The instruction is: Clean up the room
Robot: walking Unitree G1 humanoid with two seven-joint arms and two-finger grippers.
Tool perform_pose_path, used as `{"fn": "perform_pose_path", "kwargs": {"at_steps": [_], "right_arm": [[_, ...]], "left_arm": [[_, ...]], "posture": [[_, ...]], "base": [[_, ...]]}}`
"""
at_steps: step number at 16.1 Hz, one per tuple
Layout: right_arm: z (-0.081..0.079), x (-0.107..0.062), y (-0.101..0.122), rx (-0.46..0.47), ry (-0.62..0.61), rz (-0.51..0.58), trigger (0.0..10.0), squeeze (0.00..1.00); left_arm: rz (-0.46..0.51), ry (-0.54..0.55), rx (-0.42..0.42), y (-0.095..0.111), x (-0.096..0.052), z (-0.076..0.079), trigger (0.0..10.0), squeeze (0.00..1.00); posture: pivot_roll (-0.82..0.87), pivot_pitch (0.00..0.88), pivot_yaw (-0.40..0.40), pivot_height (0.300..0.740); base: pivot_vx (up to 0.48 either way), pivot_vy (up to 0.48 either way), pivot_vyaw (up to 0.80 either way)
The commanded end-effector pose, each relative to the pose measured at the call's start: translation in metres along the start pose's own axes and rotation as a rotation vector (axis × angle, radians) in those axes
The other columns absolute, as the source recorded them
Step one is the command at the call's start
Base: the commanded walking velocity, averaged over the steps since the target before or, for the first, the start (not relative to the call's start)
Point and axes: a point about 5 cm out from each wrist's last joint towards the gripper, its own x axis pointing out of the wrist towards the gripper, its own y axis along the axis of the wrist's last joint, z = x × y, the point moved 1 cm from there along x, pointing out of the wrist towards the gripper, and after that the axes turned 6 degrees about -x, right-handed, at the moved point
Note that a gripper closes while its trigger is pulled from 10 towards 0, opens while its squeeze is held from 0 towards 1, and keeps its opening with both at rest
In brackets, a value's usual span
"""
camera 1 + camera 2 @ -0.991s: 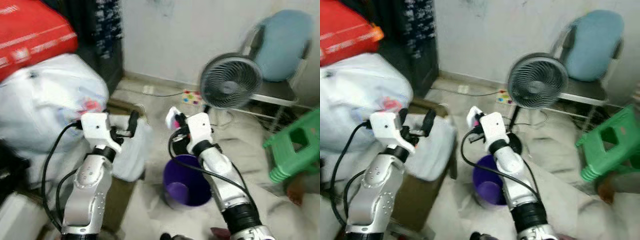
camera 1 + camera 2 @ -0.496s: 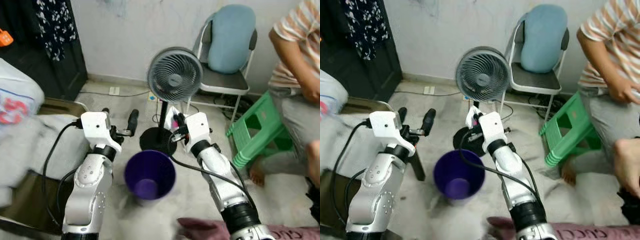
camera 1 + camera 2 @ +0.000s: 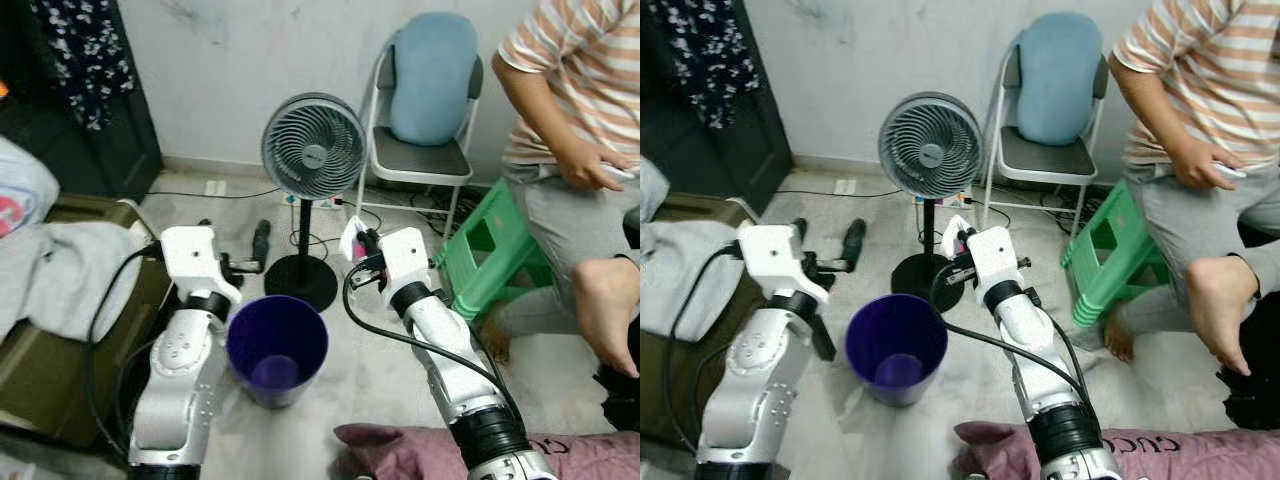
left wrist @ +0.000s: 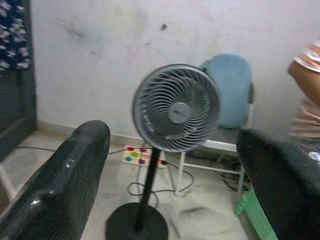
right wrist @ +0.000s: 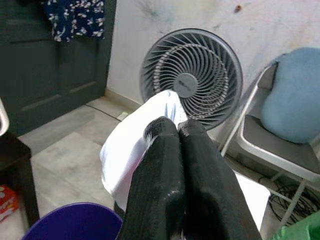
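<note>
A person [image 3: 580, 150] in a striped shirt sits at the right edge of the frame, one bare foot lifted. In the upper middle a folding chair [image 3: 415, 160] with a blue cushion stands against the wall, and just left of it a standing fan [image 3: 312, 148] on a round black base. A green plastic stool [image 3: 495, 255] is between the chair and the person. At the left edge, grey cloth lies over a dark box [image 3: 60, 330], and at the bottom edge a pink garment [image 3: 420, 452] lies on the floor.

In the lower middle stands a purple bucket [image 3: 277, 345], open and, as far as I can see, with nothing inside. The robot's two silver arms come up on both sides of it.

The right gripper [image 5: 175, 131] has its two black fingers pressed together on a small white piece of trash [image 5: 135, 145], maybe a wrapper or tissue with a pink spot; what it is exactly I cannot tell. It hangs up and to the right of the bucket's mouth, in front of the fan base. The left gripper [image 4: 175, 165] holds nothing, its fingers wide apart, pointing toward the fan.

I judge the step in hand is carrying this trash to the bucket. The next move calls for bringing the right gripper down and left until it is over the opening, then releasing the fingers, with care that the light piece does not drift past the rim.
</note>
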Motion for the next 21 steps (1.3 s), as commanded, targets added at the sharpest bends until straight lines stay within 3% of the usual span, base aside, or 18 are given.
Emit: {"fn": "perform_pose_path", "kwargs": {"at_steps": [1,6,17,21], "right_arm": [[0.0049,0.0019,0.0029,-0.004,-0.015,0.011,10.0,0.00],[0.0061,0.0014,0.0021,-0.003,-0.018,0.007,10.0,0.00],[0.0040,0.0020,0.0033,-0.017,-0.011,0.014,10.0,0.00],[0.0017,0.0012,0.0048,-0.030,-0.002,0.028,10.0,0.00]], "left_arm": [[0.015,-0.018,-0.002,0.0026,0.0021,0.0033,10.0,0.00],[0.015,-0.036,-0.010,0.0023,0.0012,0.0056,10.0,0.00],[0.015,-0.051,-0.009,0.0019,0.0020,0.0072,10.0,0.00],[0.002,-0.025,-0.008,-0.0001,0.0028,0.0058,10.0,0.00]], "posture": [[-0.01,0.073,-0.074,0.740],[-0.02,0.077,-0.077,0.740],[-0.02,0.080,-0.072,0.740],[-0.02,0.080,-0.071,0.740]], "base": [[0.000,0.000,0.00],[0.217,0.000,-0.34],[0.367,0.000,0.00],[0.083,0.000,0.65]]}}
